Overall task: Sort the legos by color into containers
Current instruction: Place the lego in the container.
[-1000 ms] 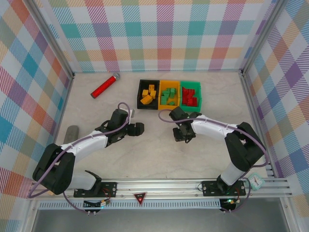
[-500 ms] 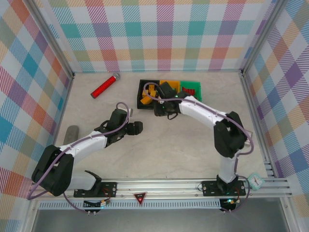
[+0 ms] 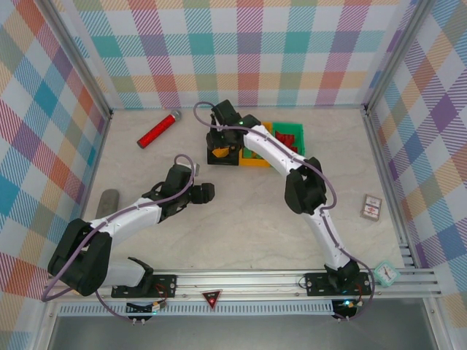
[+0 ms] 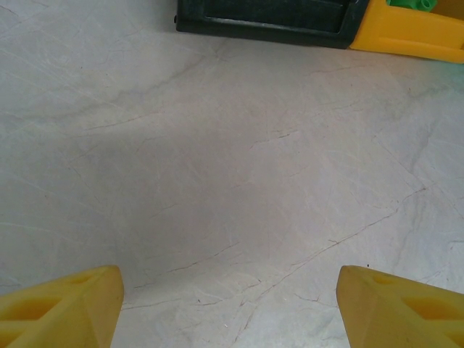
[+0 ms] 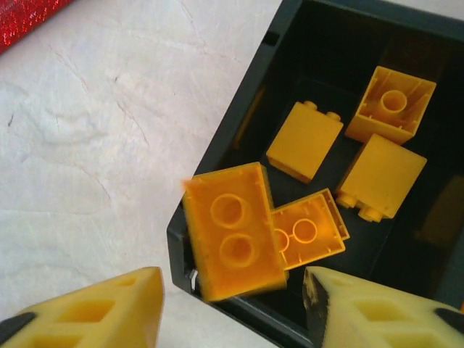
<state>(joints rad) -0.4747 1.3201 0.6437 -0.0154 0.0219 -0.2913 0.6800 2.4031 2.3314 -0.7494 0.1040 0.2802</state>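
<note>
We look down on a pale marbled bench (image 3: pixel 241 233) boxed in by pastel plaid panels (image 3: pixel 248 51); a red cylinder (image 3: pixel 159 129) lies left of the bins. The right end effector (image 5: pixel 232 290) hangs over the black bin (image 5: pixel 239 109) at its corner, fingers apart, an orange brick (image 5: pixel 232 239) loose below them beside four more bricks (image 5: pixel 304 141). The left end effector (image 4: pixel 232 304) stands apart over bare bench. A second ago the right arm was mid-bench; its swing uncovers a small card (image 3: pixel 371 207). The left arm is unmoved.
</note>
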